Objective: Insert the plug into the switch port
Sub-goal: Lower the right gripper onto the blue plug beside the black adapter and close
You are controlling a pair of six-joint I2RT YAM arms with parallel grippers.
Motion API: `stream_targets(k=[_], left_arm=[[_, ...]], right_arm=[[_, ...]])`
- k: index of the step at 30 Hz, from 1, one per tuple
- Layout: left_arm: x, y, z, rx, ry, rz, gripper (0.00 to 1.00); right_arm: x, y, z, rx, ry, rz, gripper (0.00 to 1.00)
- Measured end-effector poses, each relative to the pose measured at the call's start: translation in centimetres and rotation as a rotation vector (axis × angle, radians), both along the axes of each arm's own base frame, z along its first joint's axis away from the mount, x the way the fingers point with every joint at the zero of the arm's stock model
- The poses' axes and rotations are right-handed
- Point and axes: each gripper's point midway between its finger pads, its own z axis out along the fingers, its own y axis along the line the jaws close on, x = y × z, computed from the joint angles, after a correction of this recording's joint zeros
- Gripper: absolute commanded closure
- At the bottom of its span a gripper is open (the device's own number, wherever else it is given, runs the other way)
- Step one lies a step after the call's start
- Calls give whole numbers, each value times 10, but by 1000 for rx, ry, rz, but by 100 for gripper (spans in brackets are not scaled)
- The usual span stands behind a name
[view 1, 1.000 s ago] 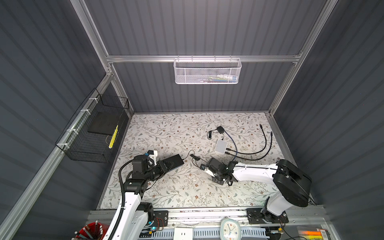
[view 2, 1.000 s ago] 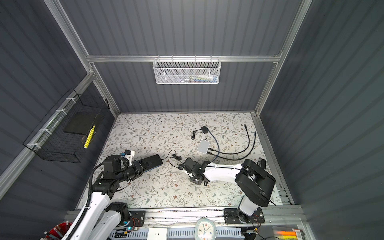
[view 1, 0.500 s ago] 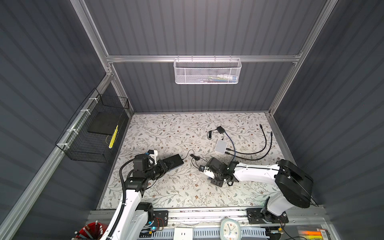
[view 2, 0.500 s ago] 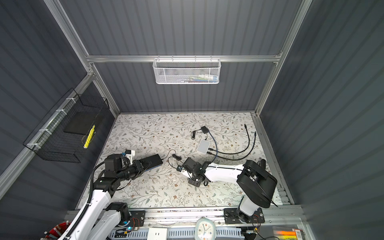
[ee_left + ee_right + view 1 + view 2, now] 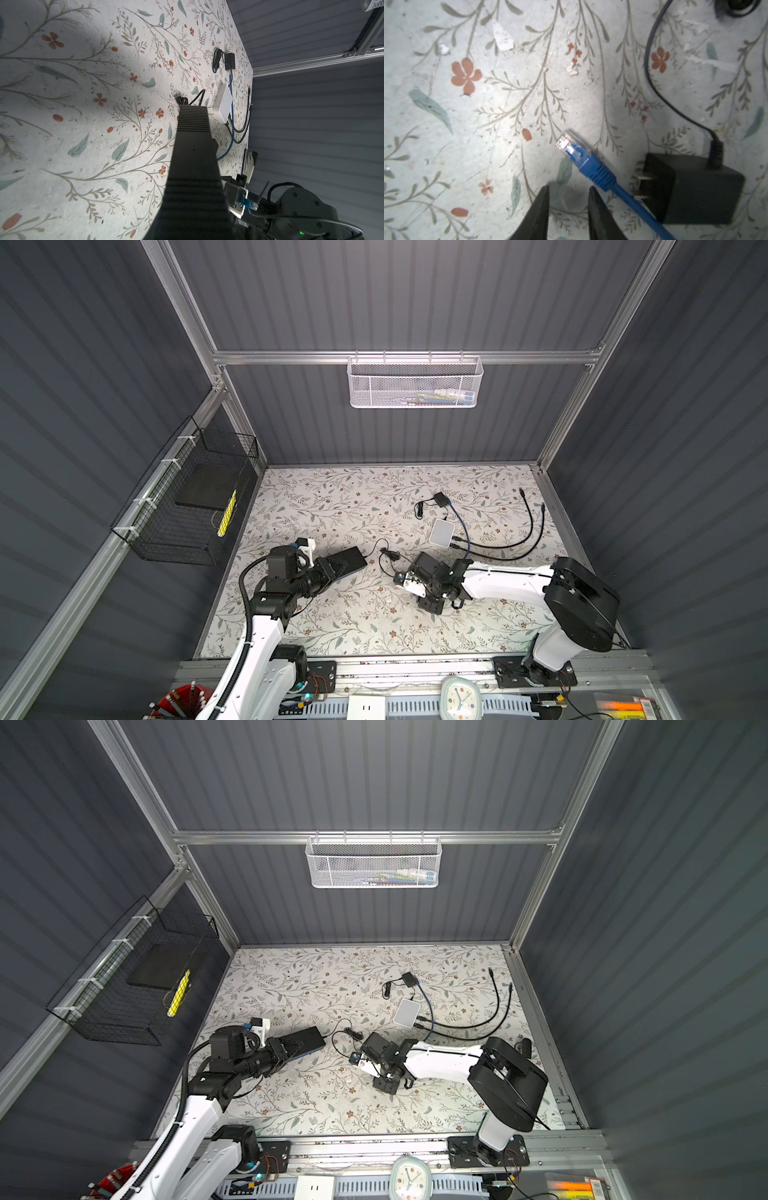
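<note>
Floral mat (image 5: 332, 506) covers the grey enclosure's floor, with both arms low over it. The left gripper (image 5: 337, 567) is clamped shut on the black switch (image 5: 352, 559), which it holds flat with its free end toward the middle. The right gripper (image 5: 569, 188) has just spread its jaws; they stand partly apart with nothing between them. Nothing is gripped on that side, so a fresh grasp likely has to come before any insertion. Next to a black power adapter (image 5: 695, 187), the blue Ethernet plug (image 5: 574, 149) lies on the mat just beside one finger. Its long axis slants across the fingers' line, with the clear tip pointing ahead and away from the adapter and the cable trailing back.
</note>
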Motion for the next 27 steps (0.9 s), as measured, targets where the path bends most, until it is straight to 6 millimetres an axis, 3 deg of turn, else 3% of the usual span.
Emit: stream_targets(k=[3,9,17,27], left_arm=[[0,0,0,0,1,0,100],[1,1,-3,5,12,4,100],[6,0,7,4,-9,4,100],[7,0,5,5,-4,4,100]], right_arm=[[1,2,13,2,-4,11,55],[11,15,34,24,-36,39,54],[9,10,15,-30,2,60,49],[16,5,14,-27,5,65,45]])
